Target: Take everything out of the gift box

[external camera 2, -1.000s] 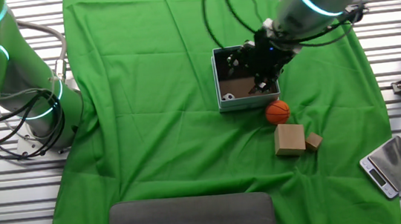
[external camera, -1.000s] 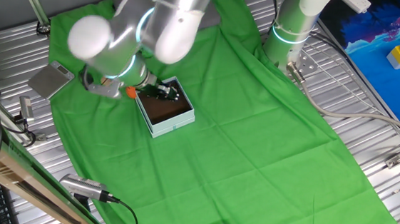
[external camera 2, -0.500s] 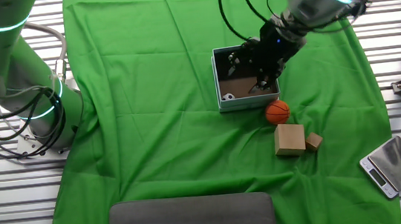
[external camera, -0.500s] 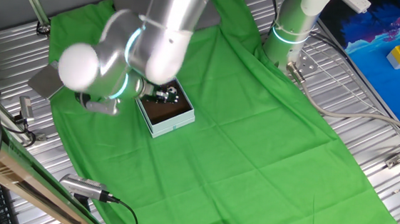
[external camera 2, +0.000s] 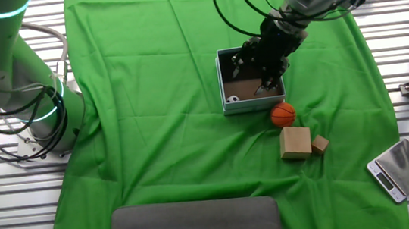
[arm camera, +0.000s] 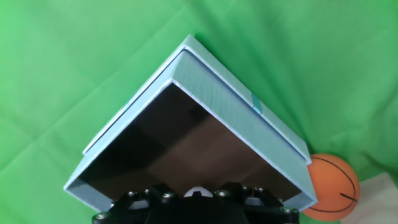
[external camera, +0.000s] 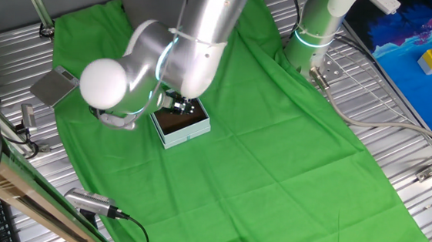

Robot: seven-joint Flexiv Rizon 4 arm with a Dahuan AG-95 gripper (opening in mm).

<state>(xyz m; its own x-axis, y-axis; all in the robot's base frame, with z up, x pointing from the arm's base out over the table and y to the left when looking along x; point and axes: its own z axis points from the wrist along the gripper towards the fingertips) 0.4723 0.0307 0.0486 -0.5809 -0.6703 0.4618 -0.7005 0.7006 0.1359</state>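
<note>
Gift box: small square container, pale blue-grey walls, dark brown interior, standing upright and open-topped on the green cloth that covers the tabletop; being square, it has no long axis, and in the other fixed view its sides run parallel to the picture edges, while in the hand view one corner points away from the camera. Soccer ball: black-and-white, lying inside the box at its near-left corner in the other fixed view. Basketball: orange, outside the box, just beside its near-right corner on the cloth. Wooden block: tan, near the basketball on its near side, with a smaller tan block touching or just beside its right edge. End effector: black, lowered over the right half of the box; its fingers are parted and not closed on anything. Grey scale: flat plate, straddling the cloth's edge at the near right. Second robot base: stands at the far left of the same view.
</note>
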